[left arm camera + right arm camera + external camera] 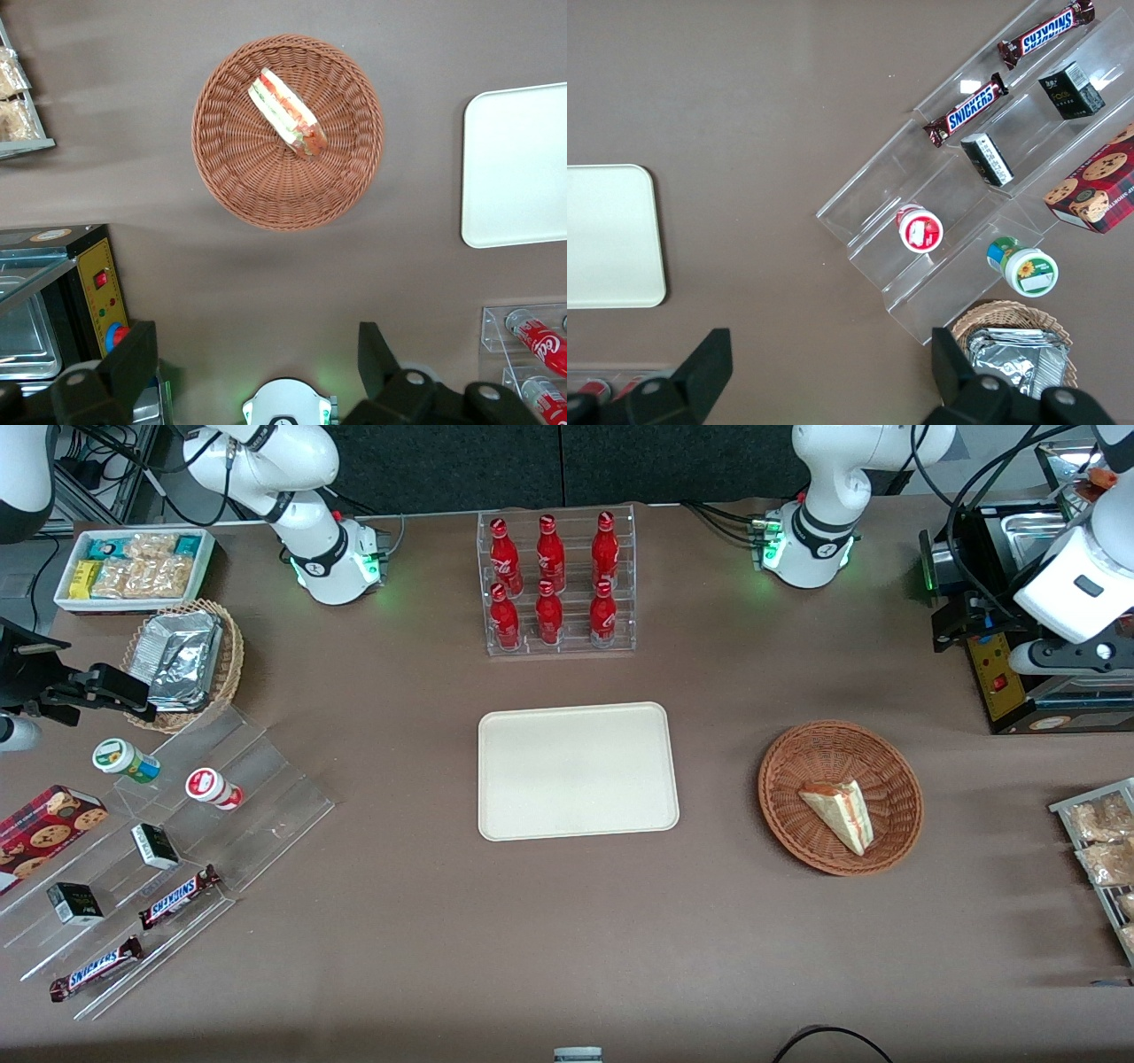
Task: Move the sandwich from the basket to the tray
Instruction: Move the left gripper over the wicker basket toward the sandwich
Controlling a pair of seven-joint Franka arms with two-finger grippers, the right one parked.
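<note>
In the basket (840, 797), at about four o'clock from the tray (578, 771), I see the sandwich (840, 815) lying flat, well apart from it. My hand (252, 363) hangs high above the worktop (567, 921), fingers spread wide, holding nothing, ready for descent.

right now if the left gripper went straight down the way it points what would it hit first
Probably bare table. The open left gripper hangs high, pointing down at brown tabletop, with the basket holding the sandwich nearer the front camera. Depth is hard to judge.
</note>
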